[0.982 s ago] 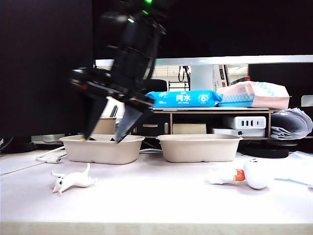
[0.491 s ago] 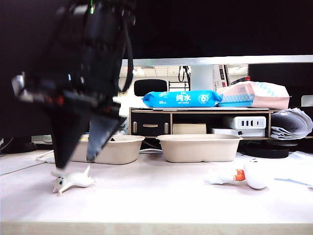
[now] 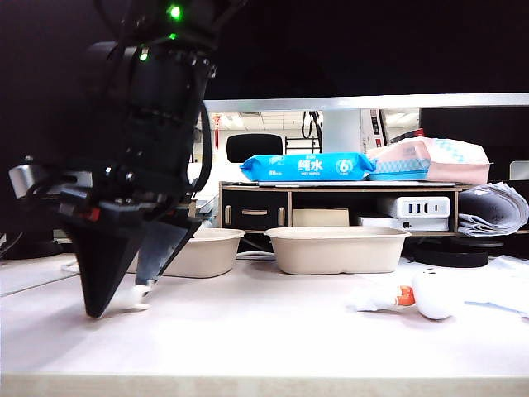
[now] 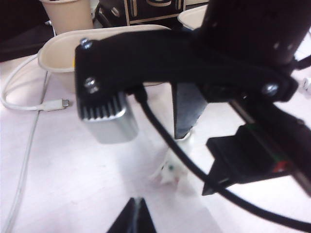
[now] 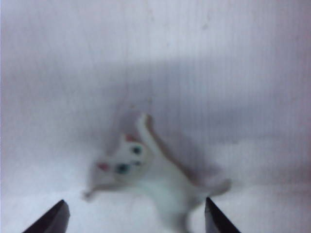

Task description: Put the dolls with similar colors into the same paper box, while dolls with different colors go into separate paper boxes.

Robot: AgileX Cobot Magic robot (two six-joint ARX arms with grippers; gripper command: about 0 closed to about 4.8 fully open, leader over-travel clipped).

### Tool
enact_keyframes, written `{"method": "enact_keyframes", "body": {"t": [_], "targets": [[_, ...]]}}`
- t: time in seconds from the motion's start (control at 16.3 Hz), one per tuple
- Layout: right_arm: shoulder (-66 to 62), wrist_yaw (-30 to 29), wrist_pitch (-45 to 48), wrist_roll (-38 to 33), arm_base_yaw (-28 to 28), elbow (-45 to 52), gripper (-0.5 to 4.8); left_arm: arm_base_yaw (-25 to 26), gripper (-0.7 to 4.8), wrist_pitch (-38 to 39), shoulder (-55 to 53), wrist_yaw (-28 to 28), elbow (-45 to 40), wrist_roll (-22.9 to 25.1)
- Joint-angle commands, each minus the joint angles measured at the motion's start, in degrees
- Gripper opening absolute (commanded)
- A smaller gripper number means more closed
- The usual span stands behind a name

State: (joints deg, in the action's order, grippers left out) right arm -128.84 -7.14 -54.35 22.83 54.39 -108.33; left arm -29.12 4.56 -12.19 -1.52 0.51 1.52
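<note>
I had the right gripper (image 5: 133, 221) spread above the white animal doll (image 5: 155, 179) lying on the surface (image 3: 273, 331), ungrasped, another white doll (image 3: 417, 295) (right side) also unboxed; my left gripper (image 4: 137, 218) looked closed, idle.

Two paper trays (image 3: 337, 248) are sitting side by side, two white dolls (image 3: 421, 294) are showing, and one paper cup (image 4: 68, 14) is standing behind.
</note>
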Motion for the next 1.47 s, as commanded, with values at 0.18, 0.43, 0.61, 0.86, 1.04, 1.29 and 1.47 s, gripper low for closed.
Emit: {"method": "enact_keyframes", "body": {"t": [0.18,0.43,0.61,0.86,1.04,1.29,1.47], "targets": [[-0.9,1.0,1.9,0.2,0.1,-0.2,3.58,-0.1,-0.05,-0.4,0.0,0.2,0.1,0.0],[-0.9,1.0,4.9,-0.3,0.4,-0.2,2.73,-0.1,-0.05,-0.4,0.0,0.2,0.1,0.0],[-0.9,1.0,5.9,-0.3,0.4,-0.2,2.72,-0.1,-0.05,-0.4,0.0,0.2,0.1,0.0],[-0.9,1.0,7.3,-2.1,0.4,-0.2,1.56,-0.1,-0.05,-0.4,0.0,0.2,0.1,0.0],[-0.9,1.3,8.1,-2.4,0.4,-0.2,1.35,-0.1,-0.05,-0.4,0.0,0.2,0.1,0.0],[-0.9,1.3,8.3,-2.5,0.2,-0.2,0.85,-0.1,-0.05,-0.4,0.0,0.2,0.1,0.0],[-0.9,1.3,8.3,-2.5,0.0,-0.2,0.83,-0.1,-0.05,-0.4,0.0,0.2,0.1,0.0]]}}
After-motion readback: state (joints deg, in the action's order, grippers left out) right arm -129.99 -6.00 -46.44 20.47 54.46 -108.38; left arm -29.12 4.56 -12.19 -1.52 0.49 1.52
